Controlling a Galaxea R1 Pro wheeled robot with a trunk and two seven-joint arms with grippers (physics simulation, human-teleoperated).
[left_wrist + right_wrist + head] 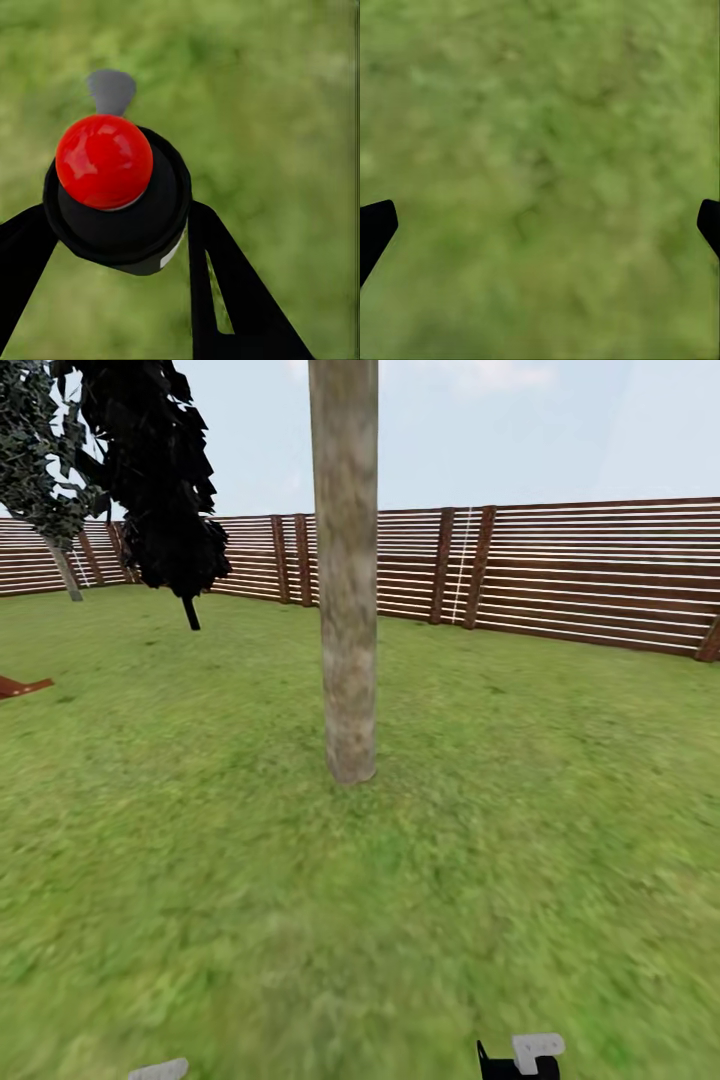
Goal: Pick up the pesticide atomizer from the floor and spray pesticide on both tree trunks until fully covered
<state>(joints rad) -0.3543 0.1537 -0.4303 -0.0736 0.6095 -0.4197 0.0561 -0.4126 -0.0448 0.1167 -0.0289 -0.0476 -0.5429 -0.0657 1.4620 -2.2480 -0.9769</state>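
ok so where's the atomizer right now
The pesticide atomizer, black with a red top, sits between the left gripper fingers in the left wrist view, held above the grass.

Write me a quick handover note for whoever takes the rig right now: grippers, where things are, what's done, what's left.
Left gripper: shut on the atomizer, red cap up, above the lawn.
Right gripper: open, nothing in it, over grass.
Near tree trunk stands straight ahead; second grey trunk far left by the fence.
Done: atomizer picked up.
Left: no white mist visible on the near trunk; spray both.
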